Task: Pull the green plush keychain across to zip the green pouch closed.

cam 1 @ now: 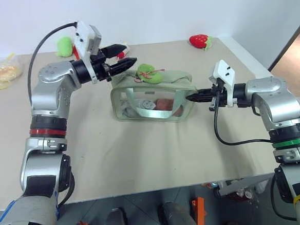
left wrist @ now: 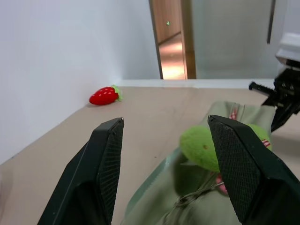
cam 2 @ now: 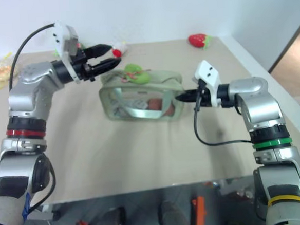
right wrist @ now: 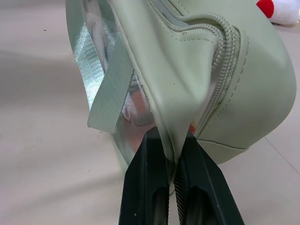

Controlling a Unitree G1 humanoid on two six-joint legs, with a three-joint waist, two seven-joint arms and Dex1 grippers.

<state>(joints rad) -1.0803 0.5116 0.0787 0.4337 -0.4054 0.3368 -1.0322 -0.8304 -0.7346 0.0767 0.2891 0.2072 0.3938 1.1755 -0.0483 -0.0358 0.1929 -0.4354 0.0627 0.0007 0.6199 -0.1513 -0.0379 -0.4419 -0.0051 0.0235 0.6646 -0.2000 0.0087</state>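
Note:
The green pouch [cam 1: 154, 98] sits mid-table with its clear side panel facing me and a pale strap across it. On its top lies the green plush keychain [cam 1: 150, 74], a small bright green rounded piece on a reddish cord. My left gripper [cam 1: 127, 55] hovers just left of and above the keychain, open with nothing between its fingers. In the left wrist view the keychain [left wrist: 200, 146] lies beyond the fingers [left wrist: 108, 159]. My right gripper [cam 1: 192, 95] is shut on a fold of fabric at the pouch's right end [right wrist: 187, 112].
A red strawberry plush [cam 1: 200, 41] lies at the table's far right. A rounded green plush [cam 1: 64, 46] and a red-and-white toy [cam 1: 121, 54] sit at the back behind the left arm. A plastic bag [cam 1: 3, 74] rests at the far left edge.

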